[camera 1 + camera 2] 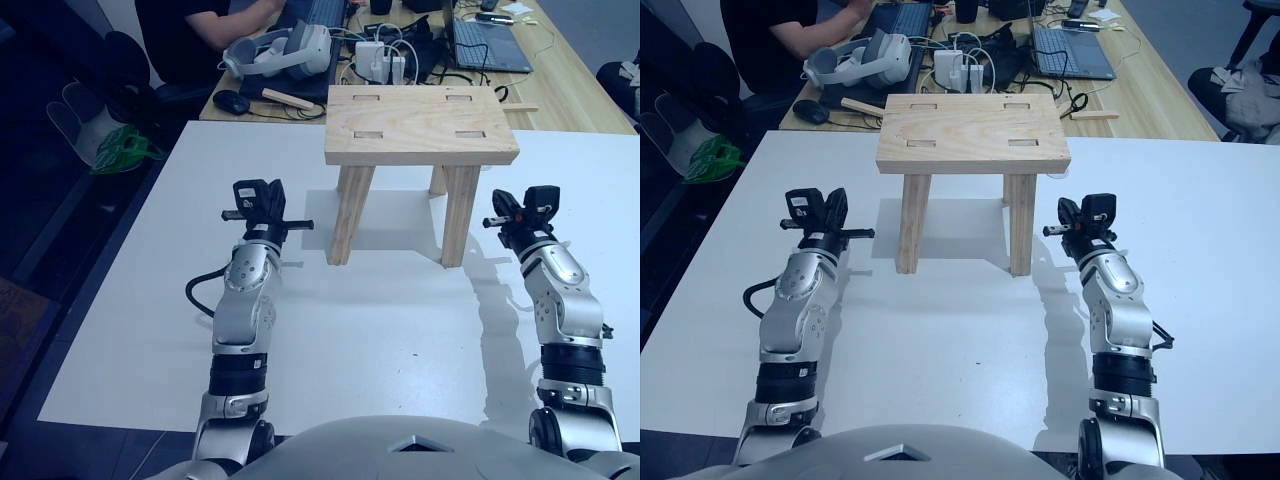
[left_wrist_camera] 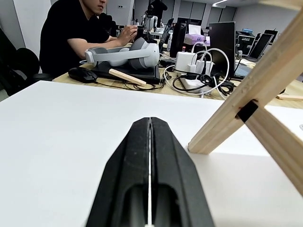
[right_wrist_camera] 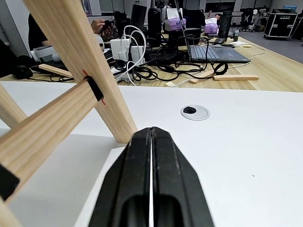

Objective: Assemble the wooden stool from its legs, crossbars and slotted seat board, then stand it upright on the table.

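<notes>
The wooden stool stands upright on the white table, its slotted seat board on top and its legs on the surface. A crossbar joins two legs. My left gripper rests to the left of the stool, apart from it, shut and holding nothing, its fingers pressed together. My right gripper sits to the right of the stool, also shut and holding nothing. Neither gripper touches the stool.
Behind the table a wooden desk carries a headset, a mouse, laptops, cables and loose wooden sticks. A round grommet is set in the white tabletop. A person sits at the desk.
</notes>
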### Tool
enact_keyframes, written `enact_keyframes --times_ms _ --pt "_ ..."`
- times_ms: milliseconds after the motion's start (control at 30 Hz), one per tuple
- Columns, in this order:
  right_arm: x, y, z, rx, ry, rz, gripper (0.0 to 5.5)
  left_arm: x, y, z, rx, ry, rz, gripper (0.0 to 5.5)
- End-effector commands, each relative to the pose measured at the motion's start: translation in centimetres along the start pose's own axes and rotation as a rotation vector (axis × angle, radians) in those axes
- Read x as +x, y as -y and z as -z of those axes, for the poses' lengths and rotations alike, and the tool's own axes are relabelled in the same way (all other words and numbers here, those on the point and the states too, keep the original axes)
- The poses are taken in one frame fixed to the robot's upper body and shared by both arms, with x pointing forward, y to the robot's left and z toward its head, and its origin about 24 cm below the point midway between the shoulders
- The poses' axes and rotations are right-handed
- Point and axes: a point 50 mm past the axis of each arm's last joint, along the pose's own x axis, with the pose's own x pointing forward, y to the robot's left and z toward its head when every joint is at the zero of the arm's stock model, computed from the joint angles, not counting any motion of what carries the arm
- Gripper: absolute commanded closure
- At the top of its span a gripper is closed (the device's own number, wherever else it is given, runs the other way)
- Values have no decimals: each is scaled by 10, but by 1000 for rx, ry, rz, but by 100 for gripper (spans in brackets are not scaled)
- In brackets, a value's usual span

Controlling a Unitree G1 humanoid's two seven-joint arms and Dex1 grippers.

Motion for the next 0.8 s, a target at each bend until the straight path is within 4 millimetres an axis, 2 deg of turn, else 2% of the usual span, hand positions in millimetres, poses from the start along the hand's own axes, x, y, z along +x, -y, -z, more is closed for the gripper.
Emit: enact_keyframes --times_ms 33,133,267,367,500,800 --pt "4 4 -8 -32 18 24 550 6 5 4 67 -43 1 547" --pt "8 2 -14 -73 37 21 550 12 2 3 80 -53 -47 547" --pt "13 0 -23 -80 66 -7 550 15 5 -9 133 36 -20 547" --pt "15 -3 -31 -126 130 -17 550 16 5 -18 110 108 -28 547" --pt "17 -4 -30 -203 137 -25 550 20 6 -21 79 130 -31 547" --pt "19 -6 -26 -179 144 -2 550 17 5 -19 -61 134 50 547"
